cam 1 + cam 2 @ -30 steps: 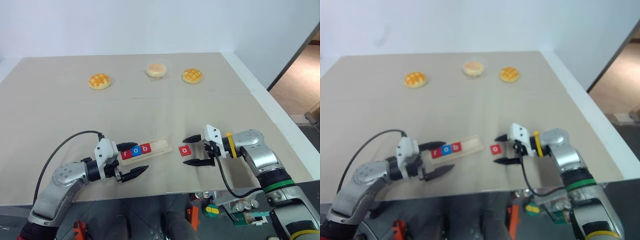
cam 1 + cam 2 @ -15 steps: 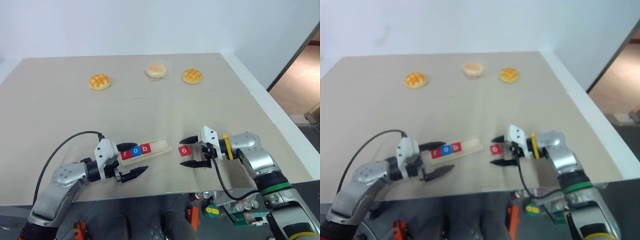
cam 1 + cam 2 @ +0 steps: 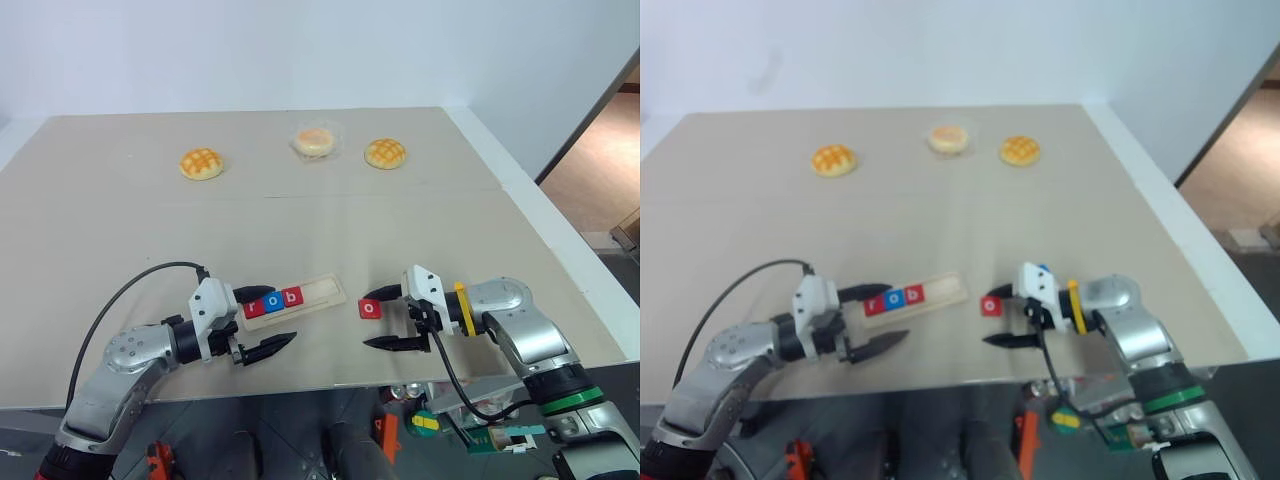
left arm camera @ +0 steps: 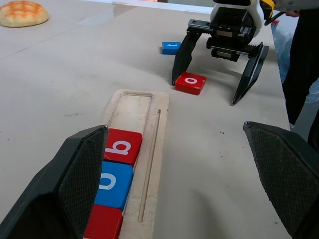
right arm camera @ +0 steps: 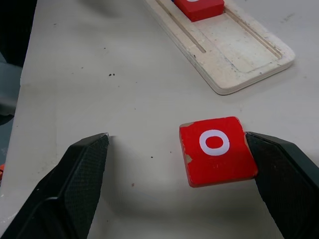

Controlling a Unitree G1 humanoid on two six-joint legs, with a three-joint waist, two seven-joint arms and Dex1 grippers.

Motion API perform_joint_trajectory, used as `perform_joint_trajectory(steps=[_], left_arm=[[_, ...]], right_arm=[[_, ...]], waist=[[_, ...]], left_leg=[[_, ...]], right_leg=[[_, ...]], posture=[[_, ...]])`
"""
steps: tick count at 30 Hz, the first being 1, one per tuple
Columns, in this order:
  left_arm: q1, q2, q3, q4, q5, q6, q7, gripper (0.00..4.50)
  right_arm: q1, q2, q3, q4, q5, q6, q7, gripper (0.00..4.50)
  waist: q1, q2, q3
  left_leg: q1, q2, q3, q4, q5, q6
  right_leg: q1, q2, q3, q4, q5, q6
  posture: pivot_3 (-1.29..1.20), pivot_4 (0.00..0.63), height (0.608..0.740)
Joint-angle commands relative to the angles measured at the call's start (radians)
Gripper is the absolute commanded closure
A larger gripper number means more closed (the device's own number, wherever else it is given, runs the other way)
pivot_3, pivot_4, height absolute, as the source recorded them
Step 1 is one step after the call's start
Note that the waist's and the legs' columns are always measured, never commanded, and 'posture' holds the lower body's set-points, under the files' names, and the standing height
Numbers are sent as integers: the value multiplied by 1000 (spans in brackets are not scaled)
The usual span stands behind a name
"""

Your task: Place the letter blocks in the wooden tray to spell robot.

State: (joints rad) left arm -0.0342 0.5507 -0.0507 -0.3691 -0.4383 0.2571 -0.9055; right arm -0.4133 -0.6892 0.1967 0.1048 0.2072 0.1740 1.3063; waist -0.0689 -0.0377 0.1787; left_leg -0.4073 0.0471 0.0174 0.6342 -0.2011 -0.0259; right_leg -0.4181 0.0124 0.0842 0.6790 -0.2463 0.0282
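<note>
We are viewing a beige table (image 3: 300, 215) from above. At the left, the left gripper (image 3: 268, 320) is resting low over the table with its jaws spread wide, holding nothing; the near end of the wooden tray (image 3: 322, 291) is lying between its two fingers. The tray is sitting on the table at a slight slant. It is carrying three letter blocks side by side in its groove: a red r block (image 3: 253, 310), a blue o block (image 3: 272, 303) and a red b block (image 3: 291, 297). The rest of the groove, toward the right, is showing bare wood.

Just right of the tray, a red o block (image 3: 370, 308) is lying flat on the table. The right gripper (image 3: 390, 318) is standing around it with its jaws spread; one finger (image 5: 286, 184) is touching or almost touching the block's edge, the other is well apart from it. In the left wrist view, a blue block (image 4: 171, 48) is lying on the table beyond the right gripper; its letter is too small to read.

Along the far side of the table, three buns are lying in a row: one at the left (image 3: 201, 163), one wrapped in clear film in the middle (image 3: 315, 141) and one at the right (image 3: 384, 153).
</note>
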Motion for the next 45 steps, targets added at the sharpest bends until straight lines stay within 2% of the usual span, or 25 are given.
perform_joint_trajectory(steps=[1, 10, 12, 14, 15, 18, 20, 29, 35, 41, 45], left_arm=[[-18, 5, 6, -22, -37, -4, -33, 0], [-58, 77, -23, -3, -47, -26, -184, 0], [-70, 86, -32, 7, -36, -40, -208, 0], [-74, 86, -32, 12, -35, -43, -215, 0], [-76, 85, -32, 17, -34, -46, -218, 0], [-83, 83, -32, 29, -31, -54, -225, 0], [-85, 81, -30, 36, -30, -57, -225, 0], [-89, 61, -13, 68, -27, -83, -197, 0], [-93, -4, 55, 94, -12, -73, -38, 0], [-64, -48, 67, 64, -12, -33, 65, 0], [-45, -53, 68, 45, -17, -21, 85, 0]], right_arm=[[26, -11, -24, -34, 7, 50, -38, 294], [20, 14, -31, -46, 51, 160, -83, 294], [19, 16, -29, -45, 53, 176, -88, 675], [21, 11, -24, -45, 51, 177, -89, 1446], [24, 8, -22, -47, 50, 176, -90, 1586], [36, -1, -23, -60, 55, 183, -87, 2763], [46, -4, -24, -75, 59, 191, -87, 3302], [56, 2, -34, -115, 54, 170, -108, 3302], [-120, 48, -28, -102, 68, 199, -117, 3302], [-317, 136, 97, 23, -10, 160, -73, 3302], [-387, 189, 150, 123, -54, 102, -43, 3302]], waist=[[0, 0, 0], [0, 0, 0], [0, 0, 0], [0, 0, 0], [0, 0, 0], [0, 0, 0], [1, 0, 0], [1, 0, 0], [-7, 1, 1], [-5, 0, 0], [-2, 0, 0]], left_leg=[[0, 0, 0, 0, 0, 0], [0, 0, 0, 2, 0, 0], [1, 0, 0, 2, 0, 0], [1, 0, 0, 2, 0, 0], [1, 0, 0, 2, 0, 0], [0, 0, 0, 1, 0, 0], [0, 0, 0, 1, 0, 0], [0, 0, -1, 1, 0, 0], [0, 0, 1, 2, 0, 0], [0, 2, -2, 1, 0, 0], [-3, 1, -2, 1, 0, 0]], right_leg=[[0, 0, 0, 0, 0, 0], [1, 0, 0, 0, 0, 0], [1, 0, 0, 0, 0, -1], [1, 0, 0, 0, 0, -1], [1, 0, 0, 0, 0, -1], [1, 0, 0, 0, 0, 0], [1, 0, -1, 0, -1, 0], [1, 0, -1, 0, -1, 0], [0, 0, 1, 0, 1, 1], [0, 2, -1, 1, 1, -1], [-2, 1, -2, 1, 0, 0]], posture=[[0, 150, 739], [0, 150, 739], [0, 150, 739], [0, 150, 739], [0, 150, 739], [0, 150, 739], [0, 150, 739], [0, 150, 739], [0, 150, 739], [0, 150, 739], [0, 150, 739]])
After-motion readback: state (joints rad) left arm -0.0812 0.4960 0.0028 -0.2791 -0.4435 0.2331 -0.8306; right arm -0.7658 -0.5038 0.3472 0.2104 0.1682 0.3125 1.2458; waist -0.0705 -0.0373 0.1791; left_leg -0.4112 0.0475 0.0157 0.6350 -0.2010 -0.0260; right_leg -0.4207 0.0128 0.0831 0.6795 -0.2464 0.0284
